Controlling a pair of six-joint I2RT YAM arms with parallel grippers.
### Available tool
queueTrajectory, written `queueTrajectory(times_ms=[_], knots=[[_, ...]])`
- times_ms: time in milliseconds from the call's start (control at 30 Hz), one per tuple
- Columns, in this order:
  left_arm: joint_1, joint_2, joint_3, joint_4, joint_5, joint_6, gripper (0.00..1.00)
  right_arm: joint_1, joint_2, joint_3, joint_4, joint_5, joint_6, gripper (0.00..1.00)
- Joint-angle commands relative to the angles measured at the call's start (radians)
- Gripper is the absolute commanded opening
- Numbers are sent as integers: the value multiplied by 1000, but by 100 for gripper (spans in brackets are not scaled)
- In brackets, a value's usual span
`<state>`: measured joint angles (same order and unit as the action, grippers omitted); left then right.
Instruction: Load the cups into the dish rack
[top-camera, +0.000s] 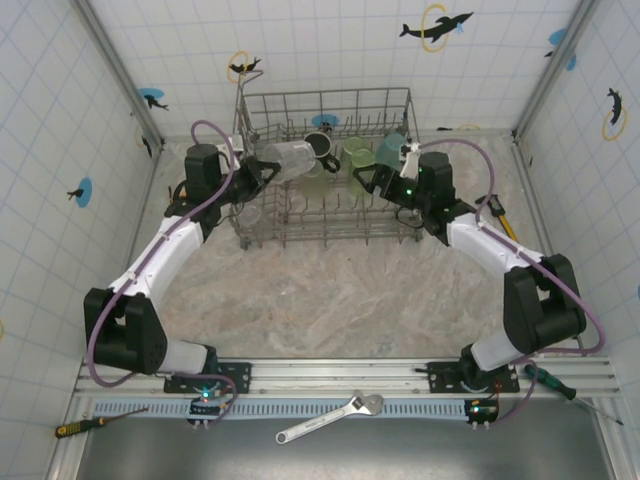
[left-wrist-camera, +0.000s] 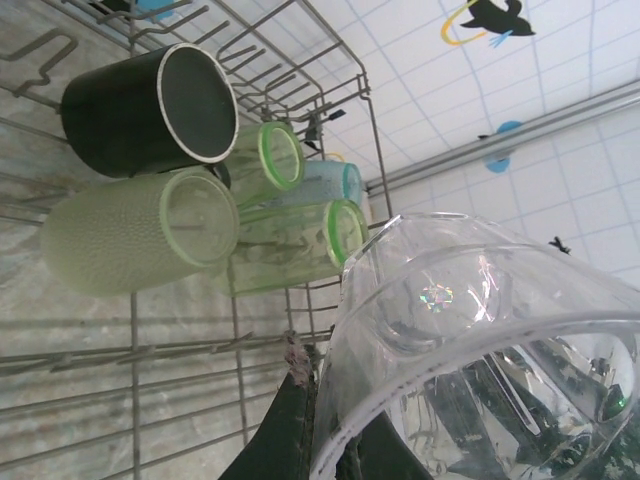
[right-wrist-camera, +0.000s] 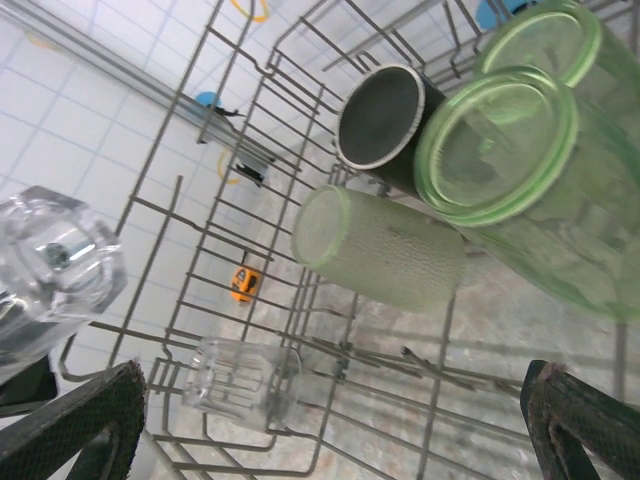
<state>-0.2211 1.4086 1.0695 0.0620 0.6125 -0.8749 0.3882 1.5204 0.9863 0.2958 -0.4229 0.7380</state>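
- Currently the left gripper (top-camera: 268, 170) is clamped on a clear cup (top-camera: 290, 158), which is tilted above the left end of the dish rack (top-camera: 330, 225).
- Right gripper (right-wrist-camera: 330, 420): fingers spread wide, nothing between them, at the rack's right side.
- Inside the rack: black mug (left-wrist-camera: 150, 110), green tumblers (left-wrist-camera: 140, 235), teal tumbler (top-camera: 390, 150).
- Another clear cup (top-camera: 248, 213) sits inside the rack, at its left end.
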Motion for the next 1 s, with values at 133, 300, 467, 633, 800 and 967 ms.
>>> queueTrajectory(times_ms=[133,300,467,633,800,967], knots=[[14,57,-34,275,176,-228,0,28,48,44,206,-62,112,99],[14,71,-24,302,185,-262,0,48,93,82,301,-94,175,99],[14,107,-16,358,217,-316,0,66,168,143,409,-135,266,99],[14,146,-8,409,226,-344,0,85,211,176,481,-112,342,99],[14,180,-3,478,230,-381,0,115,262,222,537,-66,455,99],[14,195,3,496,221,-383,0,149,302,256,580,-19,548,99]])
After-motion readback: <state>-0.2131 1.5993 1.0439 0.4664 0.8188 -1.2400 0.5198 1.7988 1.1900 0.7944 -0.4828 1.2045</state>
